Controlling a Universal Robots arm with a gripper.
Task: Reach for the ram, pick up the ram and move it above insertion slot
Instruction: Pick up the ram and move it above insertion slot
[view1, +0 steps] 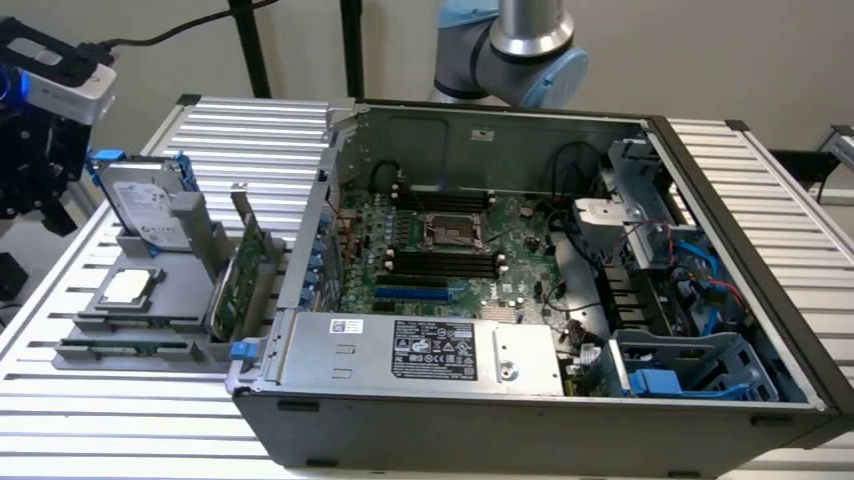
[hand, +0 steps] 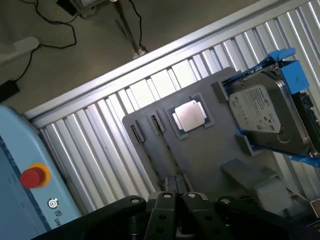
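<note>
The ram (view1: 127, 348) is a thin green strip lying along the near edge of the grey holder (view1: 160, 305), at the exterior view's left beside the computer case. My gripper (view1: 34, 175) hangs above and to the left of the holder, well apart from the ram. In the wrist view the gripper (hand: 178, 200) looks down on the grey holder (hand: 200, 155), whose narrow grooves (hand: 156, 122) run under the gripper's body. The long black memory slots (view1: 441, 265) sit on the motherboard (view1: 507, 225) inside the open case.
On the holder stand a hard drive (view1: 140, 205) in a blue frame, a processor chip (view1: 124, 287) and an upright green expansion card (view1: 240, 285). The case wall (view1: 314, 230) rises between holder and motherboard. A power supply (view1: 427, 350) lies at the case front. A pendant with a red button (hand: 32, 176) lies nearby.
</note>
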